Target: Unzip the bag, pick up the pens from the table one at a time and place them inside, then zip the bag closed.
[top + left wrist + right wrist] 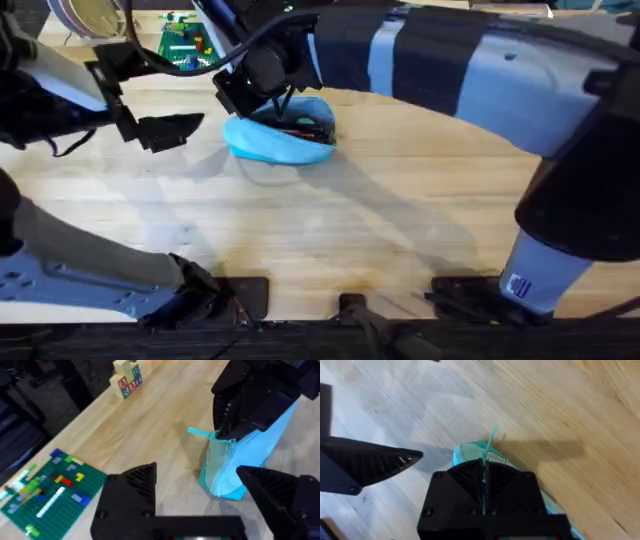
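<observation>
The light-blue bag (272,143) lies on the table (380,220) at the back middle, its top open on a dark inside. A thin orange pen (302,129) lies inside the opening; I cannot make out a black pen against the dark lining. My right gripper (275,105) reaches across from the lower right and is shut on the bag's teal zipper pull (491,442), the fingers (470,477) pressed together. My left gripper (195,472) hovers open just left of the bag (235,460), touching nothing.
A green brick baseplate (185,42) with small coloured bricks sits at the back left, close behind the left gripper, and shows again in the left wrist view (45,490). Wooden letter blocks (127,380) stand farther off. The right arm spans the table's right half.
</observation>
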Tool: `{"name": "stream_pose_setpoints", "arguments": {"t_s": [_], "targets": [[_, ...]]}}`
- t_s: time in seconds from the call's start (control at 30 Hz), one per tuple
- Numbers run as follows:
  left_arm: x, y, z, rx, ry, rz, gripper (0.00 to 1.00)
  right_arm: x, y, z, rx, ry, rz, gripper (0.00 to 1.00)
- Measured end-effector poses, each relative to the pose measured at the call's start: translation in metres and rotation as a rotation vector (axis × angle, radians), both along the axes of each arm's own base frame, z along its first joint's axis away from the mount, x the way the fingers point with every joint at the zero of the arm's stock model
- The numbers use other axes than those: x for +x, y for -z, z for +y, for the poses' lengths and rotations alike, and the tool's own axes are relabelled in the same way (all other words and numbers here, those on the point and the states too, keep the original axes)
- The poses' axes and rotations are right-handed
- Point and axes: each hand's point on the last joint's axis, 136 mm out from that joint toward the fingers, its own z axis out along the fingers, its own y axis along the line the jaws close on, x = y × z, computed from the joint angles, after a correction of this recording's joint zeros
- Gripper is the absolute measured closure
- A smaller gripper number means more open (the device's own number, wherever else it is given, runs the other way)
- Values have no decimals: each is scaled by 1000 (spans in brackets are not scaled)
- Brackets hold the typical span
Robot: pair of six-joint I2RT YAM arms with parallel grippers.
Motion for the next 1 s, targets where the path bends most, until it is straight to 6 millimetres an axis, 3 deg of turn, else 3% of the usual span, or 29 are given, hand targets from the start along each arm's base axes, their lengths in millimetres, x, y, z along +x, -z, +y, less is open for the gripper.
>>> {"name": "stream_pose_setpoints", "arguments": {"t_s": [0.2,0.47,1.0], "targets": [[6,24,-11,-53,50,34,7,0,0,0,0,0,0,971],[13,32,-21,-101,81,-7,7,0,0,0,0,0,0,971],[11,58,-47,-145,158,88,7,0,0,0,0,0,0,971]]}}
